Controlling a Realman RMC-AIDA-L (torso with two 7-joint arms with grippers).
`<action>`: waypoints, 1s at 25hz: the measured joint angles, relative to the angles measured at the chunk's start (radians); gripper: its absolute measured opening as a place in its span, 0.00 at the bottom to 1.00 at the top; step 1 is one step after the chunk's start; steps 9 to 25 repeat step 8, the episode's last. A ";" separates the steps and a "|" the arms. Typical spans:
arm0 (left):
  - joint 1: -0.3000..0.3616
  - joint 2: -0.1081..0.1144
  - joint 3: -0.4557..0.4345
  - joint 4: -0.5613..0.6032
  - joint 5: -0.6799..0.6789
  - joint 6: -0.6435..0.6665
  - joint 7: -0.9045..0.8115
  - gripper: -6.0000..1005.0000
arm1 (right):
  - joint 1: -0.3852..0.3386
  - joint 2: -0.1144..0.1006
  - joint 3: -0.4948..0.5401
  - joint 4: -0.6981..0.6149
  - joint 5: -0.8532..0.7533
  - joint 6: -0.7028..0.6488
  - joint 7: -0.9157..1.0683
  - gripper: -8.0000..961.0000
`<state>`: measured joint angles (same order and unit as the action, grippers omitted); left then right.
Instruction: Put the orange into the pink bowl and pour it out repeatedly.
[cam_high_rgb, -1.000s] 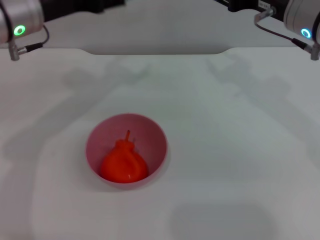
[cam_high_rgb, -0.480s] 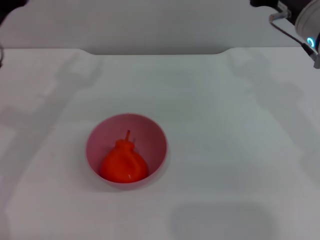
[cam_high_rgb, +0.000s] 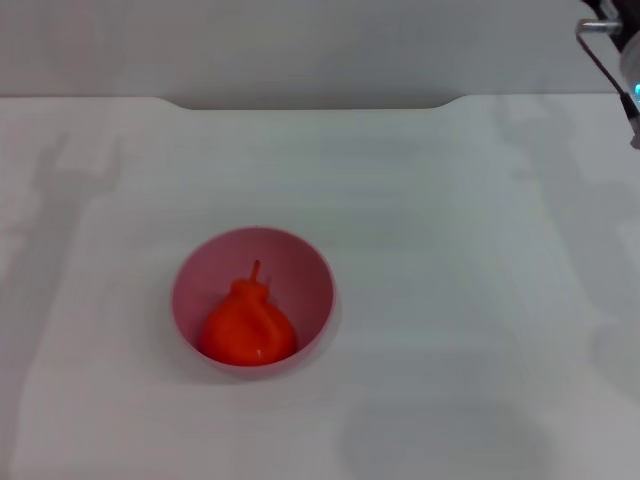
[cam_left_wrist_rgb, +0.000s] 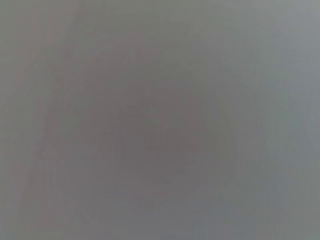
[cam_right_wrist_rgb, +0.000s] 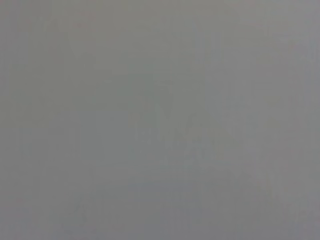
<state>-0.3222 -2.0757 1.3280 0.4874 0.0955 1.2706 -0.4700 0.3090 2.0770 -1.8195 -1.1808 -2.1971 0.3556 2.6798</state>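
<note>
Head view: the bowl (cam_high_rgb: 252, 301) stands on my table (cam_high_rgb: 450, 300), left of middle, with the orange (cam_high_rgb: 247, 328) lying inside it, stem up. My right arm (cam_high_rgb: 625, 50) shows only at the far right edge; the left tool is open and the right part open.

round pink plastic bowl (cam_high_rgb: 252, 299): on the flat white table (cam_high_rgb: 450, 280), left of centre, toward the near edge.
roundish orange-red toy fruit (cam_high_rgb: 247, 325): inside the bowl, against its near wall, stem toward the far side.
right arm (cam_high_rgb: 622, 50): at the table's far right corner, well apart from the bowl.
</note>
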 joint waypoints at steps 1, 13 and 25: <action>0.000 0.000 0.000 0.000 0.000 0.000 0.000 0.80 | -0.003 -0.001 0.002 0.008 -0.017 0.009 0.043 0.60; 0.015 0.003 0.037 -0.035 -0.111 -0.023 0.184 0.80 | -0.023 -0.004 0.032 0.036 -0.015 0.018 0.270 0.60; 0.015 0.003 0.037 -0.035 -0.111 -0.023 0.184 0.80 | -0.023 -0.004 0.032 0.036 -0.015 0.018 0.270 0.60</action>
